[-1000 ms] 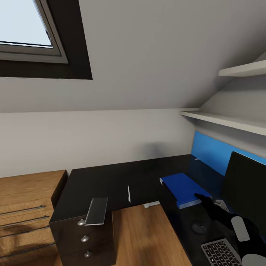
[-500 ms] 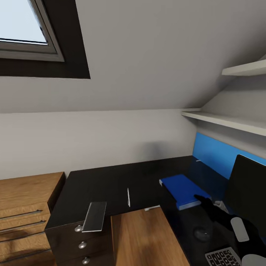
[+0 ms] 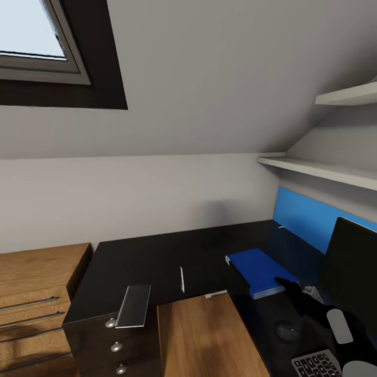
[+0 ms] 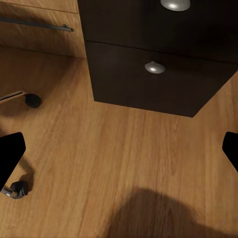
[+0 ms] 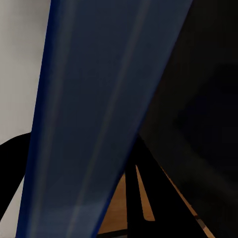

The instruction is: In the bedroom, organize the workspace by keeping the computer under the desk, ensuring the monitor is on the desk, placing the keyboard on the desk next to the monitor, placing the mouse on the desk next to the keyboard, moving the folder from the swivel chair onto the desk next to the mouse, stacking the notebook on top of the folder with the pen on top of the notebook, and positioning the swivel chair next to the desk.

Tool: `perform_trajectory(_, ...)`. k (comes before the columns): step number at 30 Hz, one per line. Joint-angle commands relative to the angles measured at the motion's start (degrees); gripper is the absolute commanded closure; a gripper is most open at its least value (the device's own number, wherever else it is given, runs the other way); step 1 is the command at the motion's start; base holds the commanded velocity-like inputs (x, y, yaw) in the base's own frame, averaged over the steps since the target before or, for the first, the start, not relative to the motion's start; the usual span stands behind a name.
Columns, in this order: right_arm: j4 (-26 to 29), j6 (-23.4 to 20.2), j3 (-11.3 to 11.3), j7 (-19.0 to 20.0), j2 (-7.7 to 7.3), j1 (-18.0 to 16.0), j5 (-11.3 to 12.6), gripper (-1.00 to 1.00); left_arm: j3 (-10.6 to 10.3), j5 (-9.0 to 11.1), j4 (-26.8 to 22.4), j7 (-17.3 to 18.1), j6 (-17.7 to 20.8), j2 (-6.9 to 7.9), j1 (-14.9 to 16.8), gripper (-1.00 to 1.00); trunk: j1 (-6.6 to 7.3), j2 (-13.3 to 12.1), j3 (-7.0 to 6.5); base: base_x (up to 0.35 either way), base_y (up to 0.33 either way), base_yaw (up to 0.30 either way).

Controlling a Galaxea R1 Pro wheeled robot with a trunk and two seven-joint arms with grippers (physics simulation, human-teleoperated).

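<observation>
right arm (image 3: 335, 322): glossy black, rounded shell | pale grey oval patch on top | finger tips: plain black

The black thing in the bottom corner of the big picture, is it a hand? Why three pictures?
Yes, it is the robot's right gripper, its kind of hand. The big picture comes from a camera on the robot's head. The other two come from cameras beside each gripper. On the black desk lie a thin pen, a notebook, a mouse and a keyboard, beside a monitor. The left gripper hangs open over the wooden floor by the desk's drawers, holding nothing. The right one holds a blue folder above the desk.
</observation>
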State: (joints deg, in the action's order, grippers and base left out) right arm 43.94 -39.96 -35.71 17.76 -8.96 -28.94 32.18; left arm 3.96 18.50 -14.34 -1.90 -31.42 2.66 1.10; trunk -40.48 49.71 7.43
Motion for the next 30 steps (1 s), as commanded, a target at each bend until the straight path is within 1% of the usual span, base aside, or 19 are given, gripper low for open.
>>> perform_trajectory(1,0.0,-0.4,-0.2,0.2,0.02,-0.1,0.0,1.00,0.2,-0.3,0.0,-0.1,-0.1,-0.02,0.0,-1.00,-0.24,0.5,0.27,0.000,0.000,0.000)
perform_trajectory(17,0.0,-0.5,-0.3,0.0,-0.17,-0.1,0.0,1.00,0.3,-0.3,0.0,-0.2,-0.1,-0.11,0.0,-1.00,-3.75,6.9,3.15,0.000,0.000,0.000)
perform_trajectory(23,-0.3,-0.4,-0.3,-1.7,-0.18,-0.1,0.0,1.00,0.3,-0.3,0.0,-0.2,-0.1,-0.11,0.0,-1.00,-5.07,9.3,4.22,0.000,0.000,0.000)
perform_trajectory(30,-0.5,-0.3,-0.3,-2.2,-0.26,-0.1,0.0,1.00,0.3,-0.3,0.0,-0.2,-0.1,-0.11,0.0,-1.00,-6.61,12.1,5.48,0.000,0.000,0.000)
